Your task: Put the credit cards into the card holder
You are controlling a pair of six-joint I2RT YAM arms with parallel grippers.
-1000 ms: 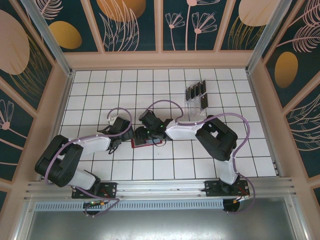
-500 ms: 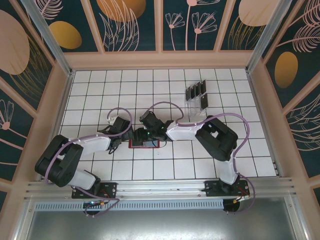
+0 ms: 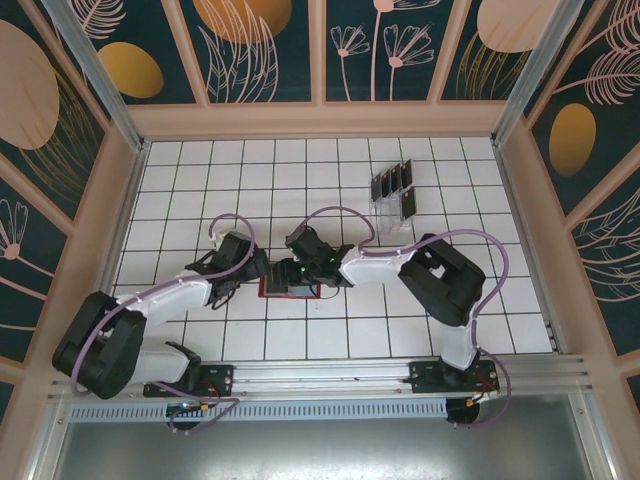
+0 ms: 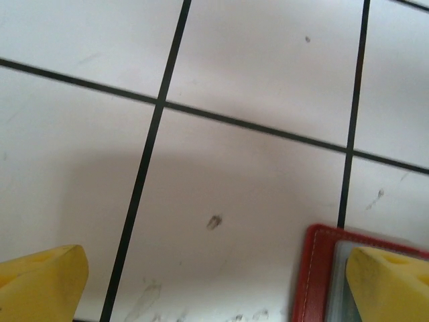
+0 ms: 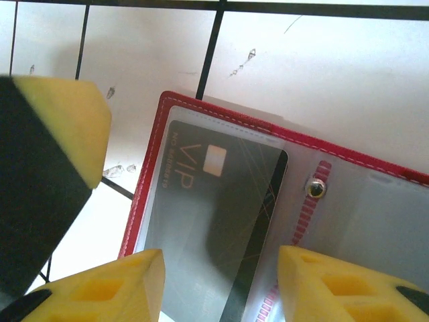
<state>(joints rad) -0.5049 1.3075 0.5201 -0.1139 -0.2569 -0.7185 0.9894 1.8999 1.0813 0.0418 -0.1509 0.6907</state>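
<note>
While right gripper [image 5: 218, 268] hovers part-open, credit card [image 5: 214, 221] sits in card holder [image 5: 143, 176] beneath.
At its corner, left gripper [image 4: 214, 282] spread wide.

Top view: high, looking down on table [image 3: 200, 180]. Wrist views: close, downward, sharing card holder [image 5: 348, 201].

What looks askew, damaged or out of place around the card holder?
Nothing stands out. The card holder lies open and flat, a black card square inside it; the white tiles bear only faint scuffs.
</note>
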